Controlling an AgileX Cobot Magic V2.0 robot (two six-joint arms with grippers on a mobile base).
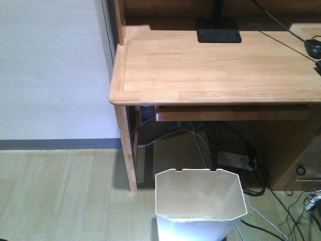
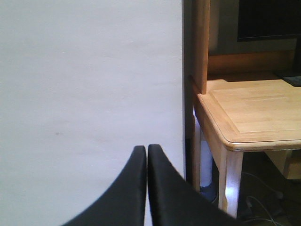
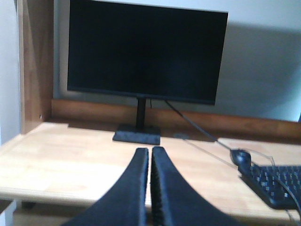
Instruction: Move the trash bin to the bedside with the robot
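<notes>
My left gripper (image 2: pixel 146 149) has its two black fingers pressed together, holding nothing. It faces a white wall (image 2: pixel 89 84) beside the corner of the wooden desk (image 2: pixel 254 113). My right gripper (image 3: pixel 150 151) is pinched closed and empty too, aimed over the desktop at the dark monitor (image 3: pixel 146 52), with a keyboard (image 3: pixel 275 181) off to the right. The trash bin (image 1: pixel 200 201) stands upright on the wooden floor (image 1: pixel 60 191) in front of the desk, just right of its front leg (image 1: pixel 127 145). Its long axis is vertical, its mouth faces up and its walls narrow downward.

Matt wht plastic bin (image 1: pixel 199 197), smooth lt wood desk (image 1: pixel 200 70)
</notes>
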